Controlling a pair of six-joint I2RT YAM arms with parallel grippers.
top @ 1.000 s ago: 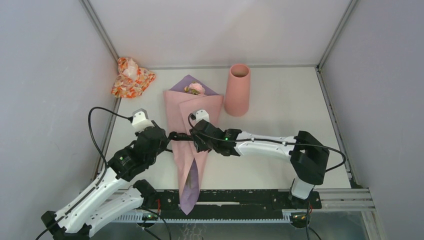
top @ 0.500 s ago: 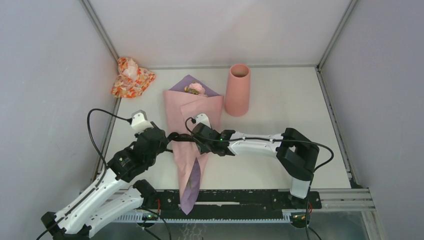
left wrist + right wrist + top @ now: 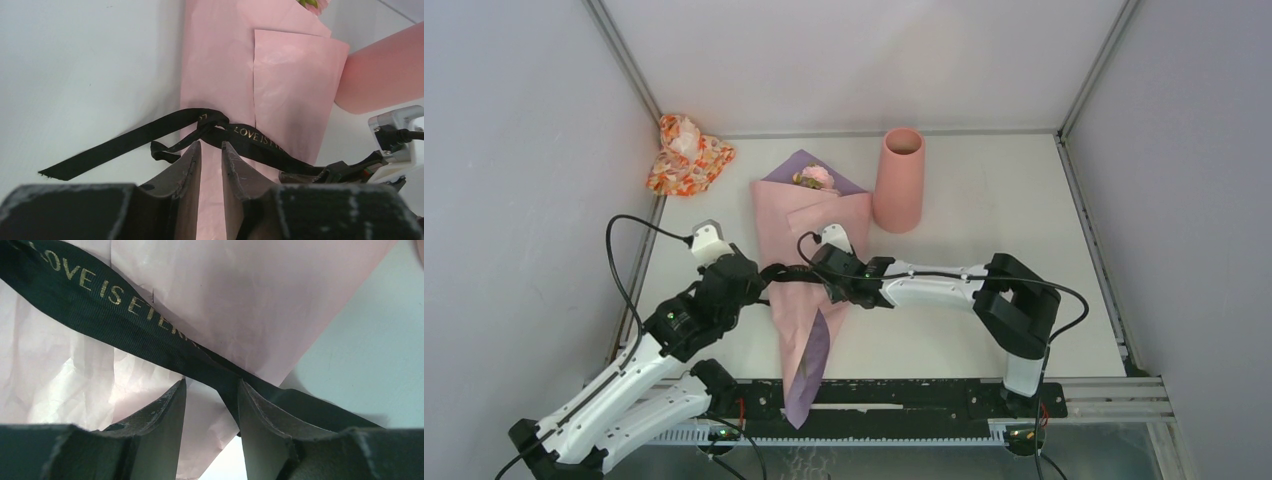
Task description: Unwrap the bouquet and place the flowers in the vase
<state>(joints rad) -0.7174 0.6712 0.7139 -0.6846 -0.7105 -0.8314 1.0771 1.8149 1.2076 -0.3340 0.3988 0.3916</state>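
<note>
The bouquet (image 3: 804, 230) lies on the table, a long pink and lilac paper cone with its tip toward the arms. One pink flower head (image 3: 816, 177) shows at its wide far end; the stems are hidden in the paper. A black ribbon (image 3: 789, 271) with gold lettering crosses the cone's middle. My left gripper (image 3: 762, 280) sits at the cone's left edge, open by a narrow gap, its tips (image 3: 211, 145) just short of the ribbon knot (image 3: 210, 125). My right gripper (image 3: 819, 272) is over the paper (image 3: 240, 290), open (image 3: 211, 382), with the ribbon (image 3: 115, 310) running past its right fingertip. The salmon-pink vase (image 3: 899, 185) stands upright to the right.
An orange-red floral cloth bundle (image 3: 686, 155) lies in the back left corner. Grey walls close in the table on three sides. A black rail (image 3: 904, 398) runs along the near edge. The right wrist's white housing (image 3: 397, 125) shows in the left wrist view.
The right arm has folded its elbow inward and its gripper has edged a little right along the ribbon. The lilac flap near the cone's tip has lifted. The left gripper has barely shifted.
</note>
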